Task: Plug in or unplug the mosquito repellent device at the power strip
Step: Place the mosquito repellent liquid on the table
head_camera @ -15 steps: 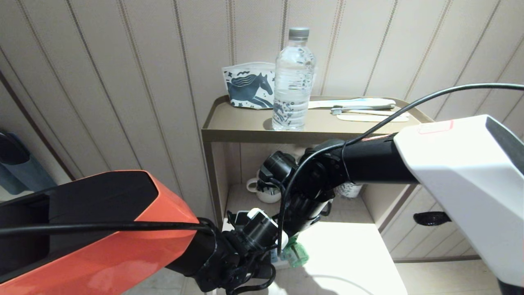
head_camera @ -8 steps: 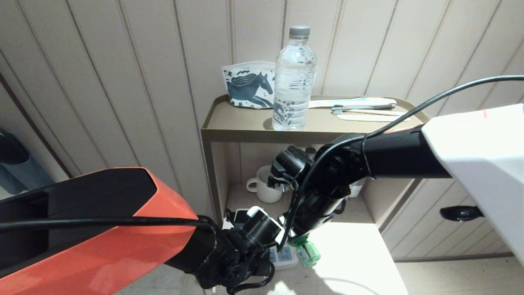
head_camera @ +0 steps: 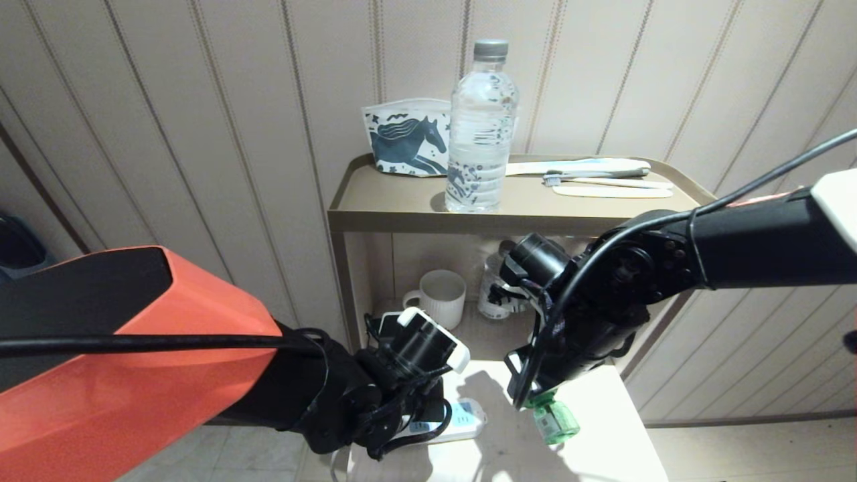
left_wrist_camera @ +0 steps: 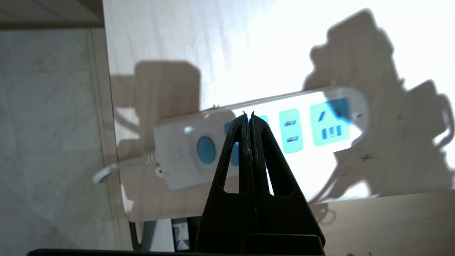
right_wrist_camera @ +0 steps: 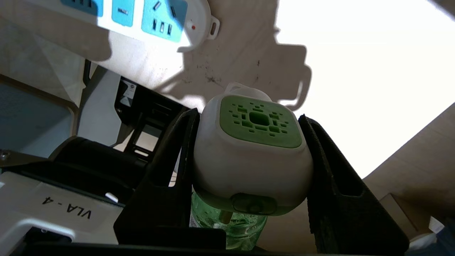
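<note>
The power strip [left_wrist_camera: 263, 137] is smooth white plastic with a slight gloss and 3 light-blue plastic socket panels. The mosquito repellent device [right_wrist_camera: 253, 156] has a matt white plastic shell, a green perforated plastic top and a clear green bottle below it. Both fingers of the right gripper [right_wrist_camera: 249, 167] are matt black plastic with a rough, grainy face. The table top [head_camera: 589, 428] looks like pale, smooth wood laminate. The water bottle [head_camera: 481, 127] is clear, shiny plastic, and the mug [head_camera: 438, 298] looks like ribbed white ceramic.
</note>
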